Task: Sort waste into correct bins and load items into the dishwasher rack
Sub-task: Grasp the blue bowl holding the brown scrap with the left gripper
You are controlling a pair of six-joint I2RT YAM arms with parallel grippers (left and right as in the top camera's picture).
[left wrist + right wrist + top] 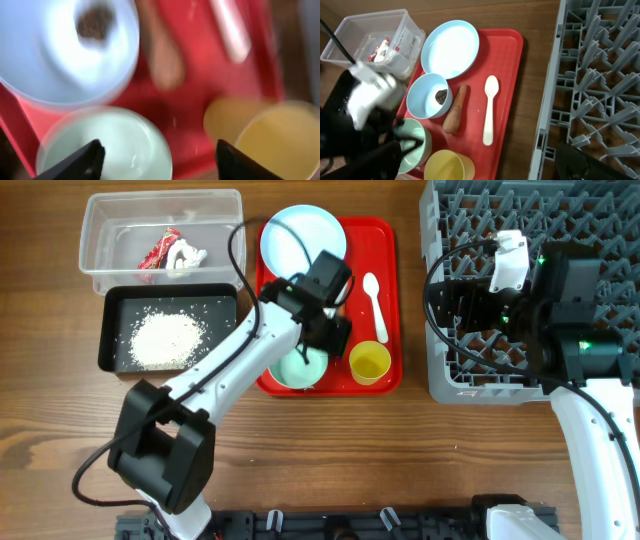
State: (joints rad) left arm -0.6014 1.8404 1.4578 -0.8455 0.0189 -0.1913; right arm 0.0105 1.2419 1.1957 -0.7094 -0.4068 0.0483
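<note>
We judge waste sorting unfinished: the orange-brown carrot piece and the small dark food lump in the pale blue bowl lie on the flat red tray near the table's far edge. Our left gripper hangs wide open, empty, over the mint bowl; next it must centre on the carrot. The right gripper is fully open.

Left arm: white links, black joints, black cable at 12 o'clock. Right arm: same, green LEDs.
</note>
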